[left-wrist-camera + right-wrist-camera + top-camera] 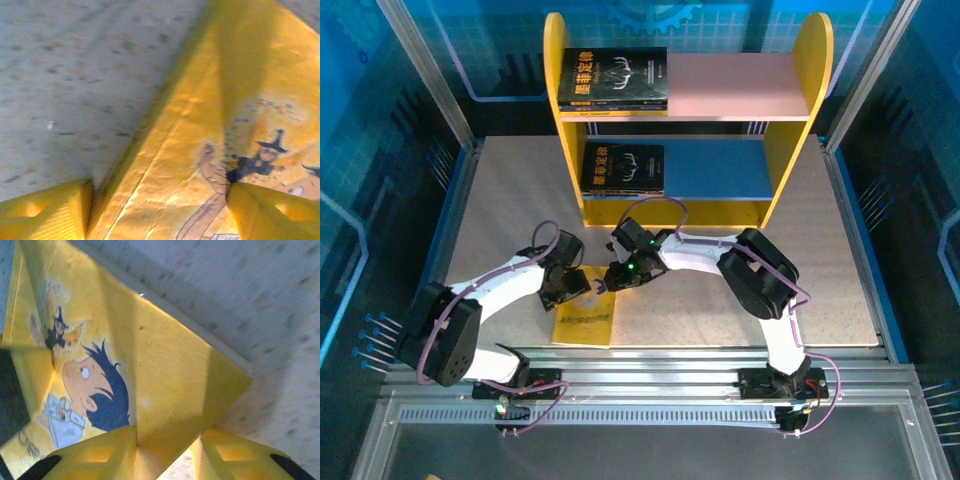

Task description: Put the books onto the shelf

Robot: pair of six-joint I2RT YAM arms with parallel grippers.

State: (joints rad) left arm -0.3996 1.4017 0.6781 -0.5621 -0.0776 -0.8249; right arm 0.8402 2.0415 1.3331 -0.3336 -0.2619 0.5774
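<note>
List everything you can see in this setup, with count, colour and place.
shelf: one, yellow sides, pink and blue boards, far end of table
upper black books: stack, count unclear, pink board's left end
lower black book: one, blue board's left end
yellow cartoon book: one, table's near edge
table: one, speckled beige
left gripper: yellow fingers, open, straddling the yellow book's edge
right gripper: yellow fingers, open, at its corner

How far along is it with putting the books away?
Black books already lie on the shelf's pink board, another black book on the blue one. In hand: the left gripper and right gripper are at a yellow book on the table. That one still needs shelving.
</note>
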